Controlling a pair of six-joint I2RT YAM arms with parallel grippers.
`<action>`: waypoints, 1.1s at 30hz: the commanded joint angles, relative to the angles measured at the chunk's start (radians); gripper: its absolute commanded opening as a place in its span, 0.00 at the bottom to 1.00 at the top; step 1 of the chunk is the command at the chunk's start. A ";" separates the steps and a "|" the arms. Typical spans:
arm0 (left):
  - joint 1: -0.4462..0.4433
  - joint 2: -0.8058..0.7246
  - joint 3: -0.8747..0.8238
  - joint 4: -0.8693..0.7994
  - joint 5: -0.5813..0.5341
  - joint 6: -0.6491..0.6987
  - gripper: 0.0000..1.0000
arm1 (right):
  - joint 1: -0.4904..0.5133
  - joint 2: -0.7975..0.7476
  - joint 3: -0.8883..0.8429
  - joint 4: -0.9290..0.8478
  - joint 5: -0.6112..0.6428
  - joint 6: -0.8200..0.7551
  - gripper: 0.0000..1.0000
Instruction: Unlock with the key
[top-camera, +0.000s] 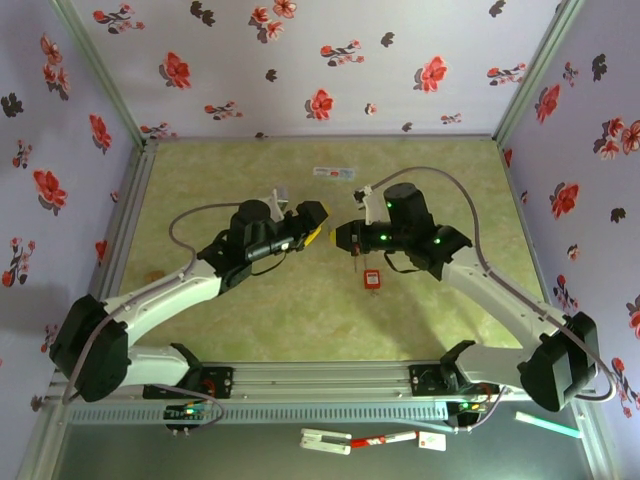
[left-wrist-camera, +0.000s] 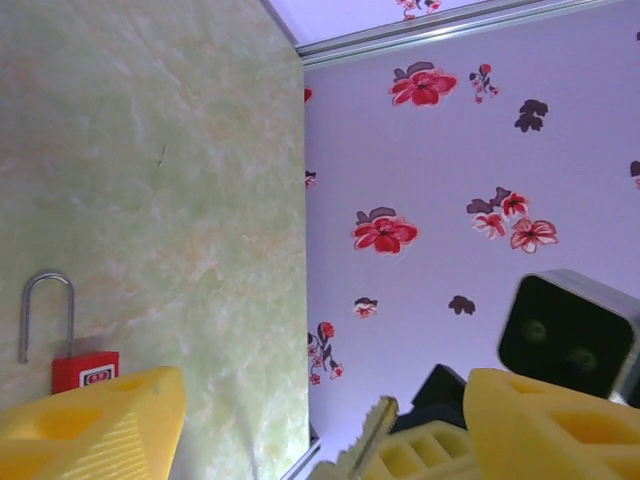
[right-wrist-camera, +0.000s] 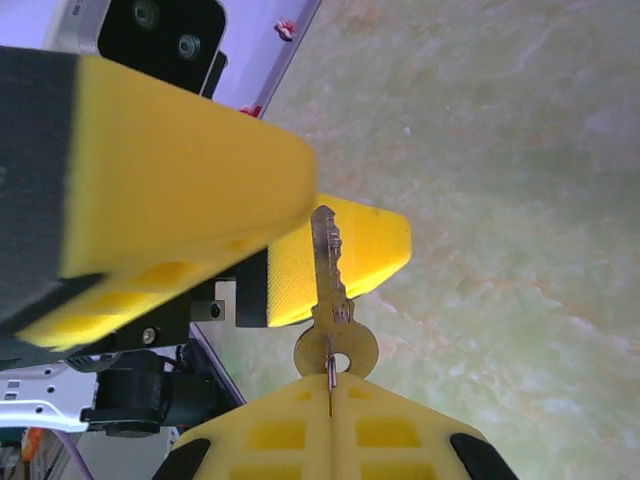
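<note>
R jaws pinch brassy key (right-wrist-camera: 330, 300) by bow; red padlock (top-camera: 373, 279), silver shackle.

Dull, brass-toned metal key (right-wrist-camera: 330, 300) against matt yellow finger pads (right-wrist-camera: 170, 170) of moulded plastic, one face finely ribbed. The padlock (left-wrist-camera: 85, 372) pairs a red, plastic-looking body with a bare grey metal shackle. The table (top-camera: 430, 180) is smooth, marbled green and low-sheen, with a grooved aluminium rail (top-camera: 330, 378) along its near edge.

Near the padlock (top-camera: 372, 279), left claw (top-camera: 318, 234) faces right claw (top-camera: 340, 237).
</note>
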 joint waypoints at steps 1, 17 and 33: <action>-0.004 0.017 0.020 -0.024 0.010 0.011 0.65 | 0.024 0.021 0.054 -0.082 0.035 -0.077 0.00; -0.020 0.074 0.038 -0.023 0.068 -0.003 0.32 | 0.048 0.098 0.122 -0.183 0.101 -0.152 0.00; -0.003 0.067 0.032 0.002 0.088 0.035 0.00 | 0.050 0.043 0.079 -0.169 0.208 -0.091 0.00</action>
